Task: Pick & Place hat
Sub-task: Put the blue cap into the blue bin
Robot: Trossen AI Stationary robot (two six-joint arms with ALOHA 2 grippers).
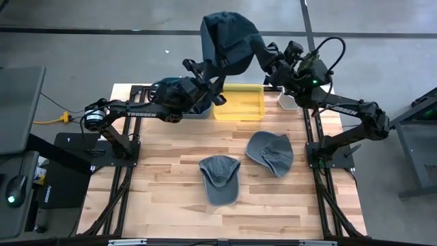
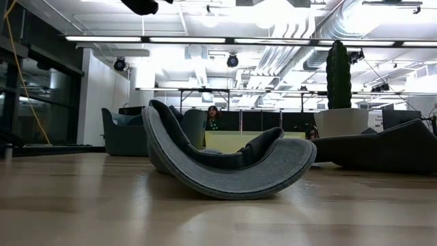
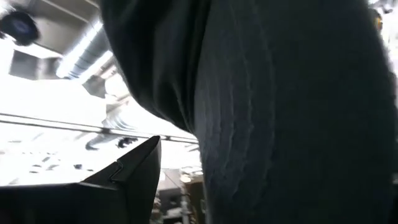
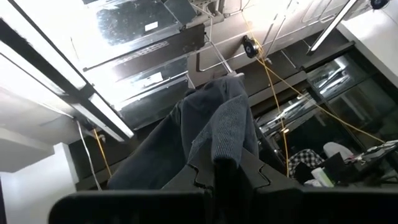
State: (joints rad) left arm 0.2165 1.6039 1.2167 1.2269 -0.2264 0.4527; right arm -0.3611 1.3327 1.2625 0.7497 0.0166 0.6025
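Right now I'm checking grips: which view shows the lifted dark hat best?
The high view: the whole dark hat hangs from the right gripper. Right wrist shows only pinched fabric, left wrist a dark close-up, the low view nothing.

Even, soft light falls on the bench (image 1: pixel 171 178) from above, leaving only faint shadows under the caps. In the low view, long ceiling lights (image 2: pixel 225 39) glare white and the nearest wood is blurred. The left wrist view is mostly dark cloth (image 3: pixel 280 112), out of focus, against a blown-out ceiling. The right wrist view also faces bright, glaring ceiling strips (image 4: pixel 56 68).
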